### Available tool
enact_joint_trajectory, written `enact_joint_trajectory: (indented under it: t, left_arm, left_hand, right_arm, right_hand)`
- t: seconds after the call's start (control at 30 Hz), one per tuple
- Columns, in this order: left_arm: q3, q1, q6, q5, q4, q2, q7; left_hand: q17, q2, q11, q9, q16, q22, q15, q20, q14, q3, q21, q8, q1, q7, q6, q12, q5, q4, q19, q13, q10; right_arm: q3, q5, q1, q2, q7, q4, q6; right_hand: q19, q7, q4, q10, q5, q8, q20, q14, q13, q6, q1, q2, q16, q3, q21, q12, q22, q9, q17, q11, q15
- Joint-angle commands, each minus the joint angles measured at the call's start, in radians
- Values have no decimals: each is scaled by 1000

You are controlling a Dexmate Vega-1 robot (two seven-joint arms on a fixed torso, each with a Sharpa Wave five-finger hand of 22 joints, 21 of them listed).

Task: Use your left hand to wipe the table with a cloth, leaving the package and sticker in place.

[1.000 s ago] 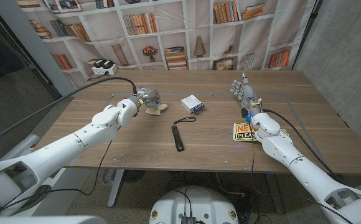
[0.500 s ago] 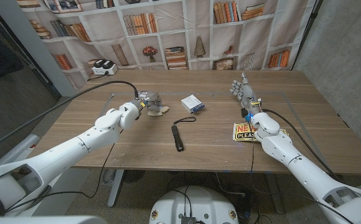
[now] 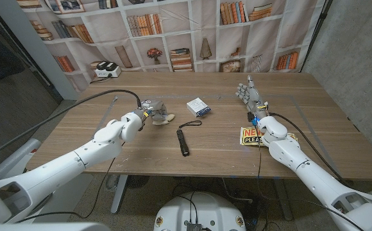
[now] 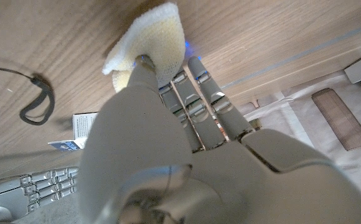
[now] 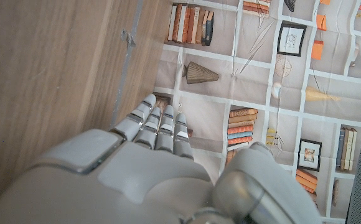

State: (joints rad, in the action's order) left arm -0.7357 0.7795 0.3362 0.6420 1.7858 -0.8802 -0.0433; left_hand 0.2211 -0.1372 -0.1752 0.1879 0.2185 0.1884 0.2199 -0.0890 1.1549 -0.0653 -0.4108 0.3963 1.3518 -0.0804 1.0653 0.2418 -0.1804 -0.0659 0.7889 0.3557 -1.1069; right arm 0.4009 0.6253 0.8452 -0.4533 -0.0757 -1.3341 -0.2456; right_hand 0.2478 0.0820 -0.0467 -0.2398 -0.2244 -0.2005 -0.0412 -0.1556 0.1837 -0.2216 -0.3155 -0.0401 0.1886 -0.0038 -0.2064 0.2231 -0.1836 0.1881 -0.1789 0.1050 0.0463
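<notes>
The left robot hand point(image 3: 152, 106) grips the cloth point(image 3: 163, 118) against the bench point(image 3: 128, 144), placed to wipe. The package point(image 3: 198, 107) sits just beyond. The right robot hand point(image 3: 251, 95) stands empty, fingers extended, above the sticker point(image 3: 250, 136), apparently waiting.

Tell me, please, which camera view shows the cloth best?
The left wrist view. There the cloth is large and near, pale yellow, held against the table by the left hand. In the head view the cloth is small, partly hidden behind the hand. In the right wrist view I see no cloth.
</notes>
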Motion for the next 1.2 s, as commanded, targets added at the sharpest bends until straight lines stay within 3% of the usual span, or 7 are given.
enact_joint_trajectory:
  t: [0.03, 0.3, 0.77, 1.0, 1.2]
  left_arm:
    - [51, 90, 94, 13, 91, -57, 9]
    - [70, 40, 71, -8, -16, -13, 92]
    - [-55, -167, -134, 31, -245, 114, 108]
    - [-87, -222, -187, 49, -294, 145, 109]
    - [-76, -202, -187, 32, -260, 127, 96]
  left_hand:
    - [5, -1, -18, 3, 6, 3, 2, -46, 2, -9, -3, 5, -2, 28, 36, -1, -7, -1, -4, 7, -32]
    - [6, -2, -17, 3, 8, 3, 2, -46, 5, -12, -6, 4, -2, 29, 34, -4, -8, 0, -2, 11, -32]
    - [7, -1, -19, 3, 8, 3, 1, -49, 7, -15, -7, 3, -4, 28, 33, -8, -9, 2, -5, 19, -33]
    - [7, 0, -20, 4, 7, 3, 1, -48, 5, -16, -8, 2, -6, 27, 34, -10, -9, 4, -6, 23, -34]
    - [8, 0, -19, 4, 8, 3, 1, -50, 5, -17, -9, 3, -6, 26, 35, -12, -9, 5, -7, 26, -35]
  right_arm:
    - [3, 7, -3, 2, 10, 11, 12]
    - [9, 8, -16, 6, 21, 28, 16]
    - [-8, 9, 7, -2, -11, 9, 10]
    - [-9, 7, 9, -3, -16, 4, 9]
    - [-9, 6, 8, -6, -17, 0, 16]
  right_hand:
    - [6, 3, 2, -8, 1, -3, 2, -6, 6, -9, -8, -7, 2, -2, 0, 4, -2, 2, -5, -6, 0]
    - [6, 3, 2, -8, 2, -2, 1, -7, 6, -10, -8, -10, 2, -1, 0, 4, -2, 2, -6, -5, -1]
    - [7, 2, 2, -9, 5, -1, 1, -8, 6, -10, -8, -12, 1, -2, 0, 4, -2, 2, -6, -4, -1]
    - [8, 2, 2, -10, 6, -2, 1, -9, 6, -12, -8, -12, 1, -2, 0, 4, -2, 2, -6, -4, -1]
    - [8, 2, 3, -11, 7, -2, 1, -10, 6, -14, -7, -13, 1, -2, 0, 4, -2, 2, -6, -5, -1]
